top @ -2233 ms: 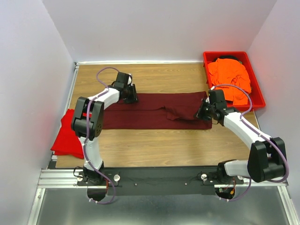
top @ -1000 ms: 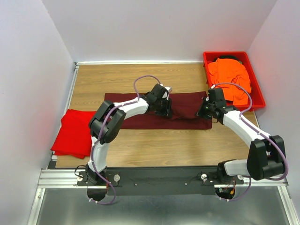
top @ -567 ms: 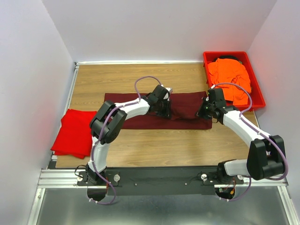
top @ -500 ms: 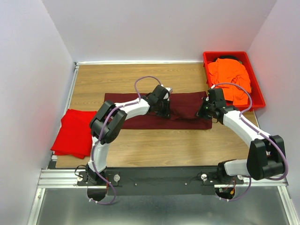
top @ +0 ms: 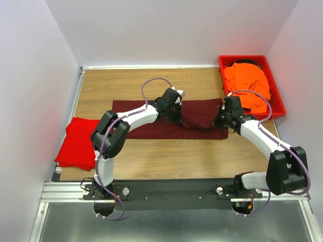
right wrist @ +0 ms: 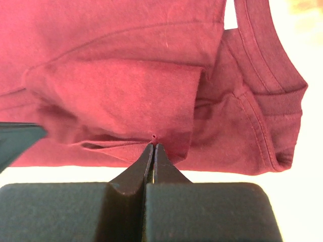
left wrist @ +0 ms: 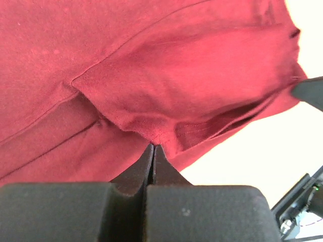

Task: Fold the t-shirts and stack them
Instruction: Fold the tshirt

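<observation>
Left pincer [left wrist: 153,147], tips pressed together on a pinch of the maroon shirt [top: 146,130], at the edge of a folded flap near the shirt's middle. Right pincer [right wrist: 153,146], tips likewise together, nipping a layered fold at the shirt's right end, near the ribbed collar [right wrist: 262,50]. The maroon shirt lies as a long band across the middle of the wooden counter [top: 151,83], smooth on its left half, doubled and creased on the right between the two pincers. A red shirt [top: 78,143] lies folded flat at the counter's left edge, well apart. A red bin [top: 244,58] at the far right corner holds a crumpled orange shirt [top: 247,80].
</observation>
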